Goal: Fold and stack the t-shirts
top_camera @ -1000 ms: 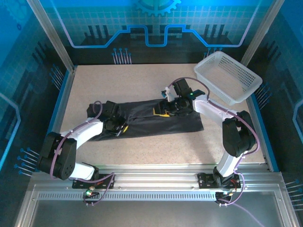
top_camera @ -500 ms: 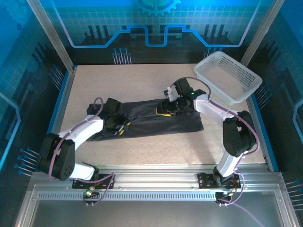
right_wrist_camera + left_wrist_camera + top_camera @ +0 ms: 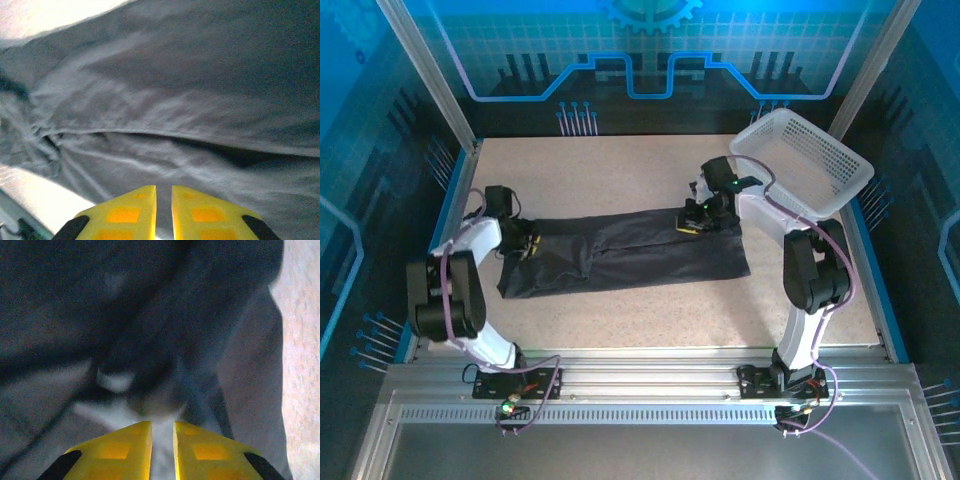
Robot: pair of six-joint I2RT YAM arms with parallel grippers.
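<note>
A dark charcoal t-shirt (image 3: 620, 255) lies folded into a long flat strip across the middle of the table. My left gripper (image 3: 528, 247) sits at the strip's left end. In the left wrist view its yellow fingertips (image 3: 162, 427) stand almost together with nothing held between them. My right gripper (image 3: 688, 224) is at the strip's far right corner. Its fingertips (image 3: 164, 190) are likewise nearly closed and empty, above the shirt (image 3: 200, 75).
A white lattice basket (image 3: 840, 190) stands tilted at the back right, close behind my right arm. Bare speckled table (image 3: 620, 170) stretches behind the shirt and in front of it. Metal frame posts run along both sides.
My left gripper moved from the shirt's middle-left out to its left end and closed. The right gripper shifted right and back to the far corner and closed. The strip now lies flatter.
</note>
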